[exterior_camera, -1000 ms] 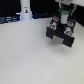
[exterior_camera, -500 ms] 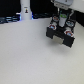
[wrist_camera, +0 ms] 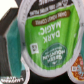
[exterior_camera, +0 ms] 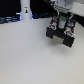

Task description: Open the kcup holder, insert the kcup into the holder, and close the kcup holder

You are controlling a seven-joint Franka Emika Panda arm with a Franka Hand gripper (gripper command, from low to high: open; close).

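Vs. a sec ago I see the gripper (exterior_camera: 62,21) sunk lower over the kcup holder (exterior_camera: 61,34) near the table's far edge, pinching the kcup (wrist_camera: 46,41), so insertion's prob. imminent, w/ closing left.

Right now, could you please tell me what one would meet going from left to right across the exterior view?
Large white robot-arm column with a blue glow at its base, left of centre at the back edge of the table → bare white table surface → black boxy kcup holder, with the robot's gripper directly above it.
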